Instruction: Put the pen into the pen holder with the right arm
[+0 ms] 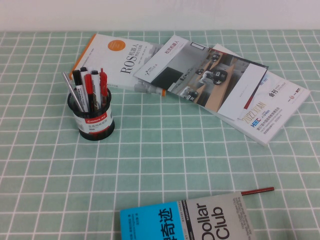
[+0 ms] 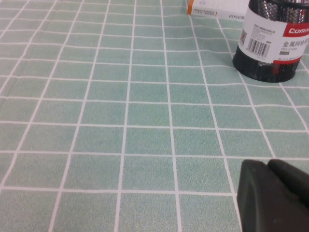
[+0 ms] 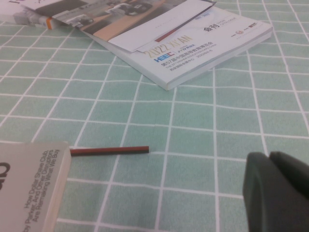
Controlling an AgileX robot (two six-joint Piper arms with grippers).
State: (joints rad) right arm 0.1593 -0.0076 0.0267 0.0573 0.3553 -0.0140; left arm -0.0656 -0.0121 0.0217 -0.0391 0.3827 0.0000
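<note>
Silver-grey pen (image 1: 71, 91) stands tilted inside the black mesh pen holder (image 1: 91, 121) among red-and-black markers (image 1: 89, 89). Right gripper (image 3: 275, 191), cut off at the frame edge, is closed and empty; left gripper (image 2: 270, 193) shows only partly, its state unclear.

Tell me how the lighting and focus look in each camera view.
High view: soft, even light, a faint shadow beside the pen holder, no glare. Left wrist view: tablecloth sharp, left end effector a blurred dark mass. Right wrist view: dark red pen clear, right end effector blurred.

Left gripper (image 2: 273, 195) low, right gripper (image 3: 277, 191) low, closed
</note>
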